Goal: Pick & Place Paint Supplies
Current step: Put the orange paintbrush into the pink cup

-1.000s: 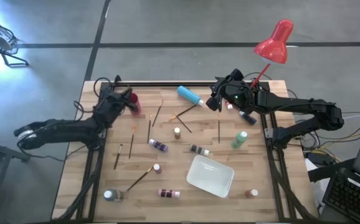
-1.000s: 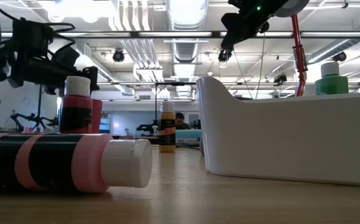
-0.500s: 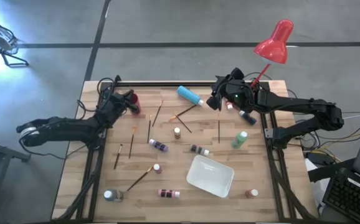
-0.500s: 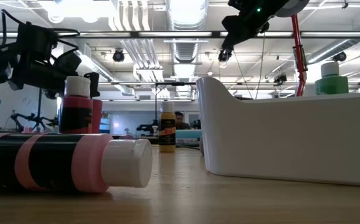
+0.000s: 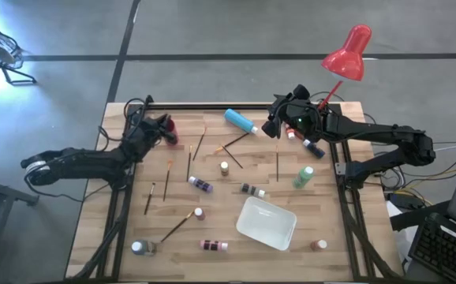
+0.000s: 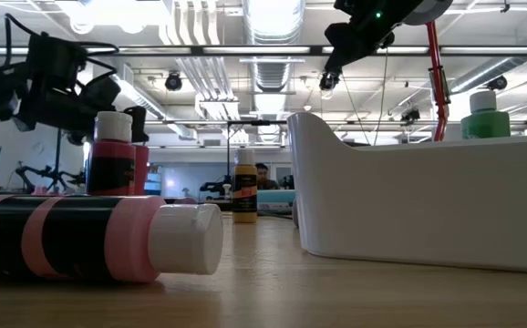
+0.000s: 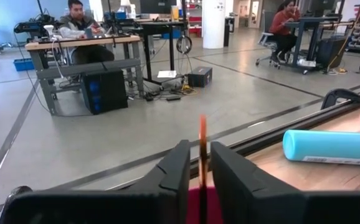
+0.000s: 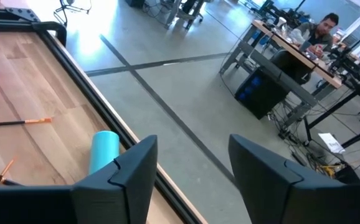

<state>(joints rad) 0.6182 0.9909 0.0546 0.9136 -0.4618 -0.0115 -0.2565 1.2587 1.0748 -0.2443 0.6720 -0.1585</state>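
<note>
My left gripper (image 7: 200, 163) hovered over the red cup (image 5: 170, 128) at the desk's (image 5: 212, 197) far-left corner, letting go of an orange-tipped paintbrush (image 7: 202, 146): light, thin, apt to pivot, best gripped mid-handle. My right gripper (image 8: 189, 165), spread and empty, waited near the teal bottle (image 5: 241, 121).

No text, brand, number or sign can be read anywhere; the bottle labels are seen only as dark bands.

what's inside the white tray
Seen from above, the white tray holds nothing: only its bare white floor shows. In the low view its wall hides the inside.
</note>
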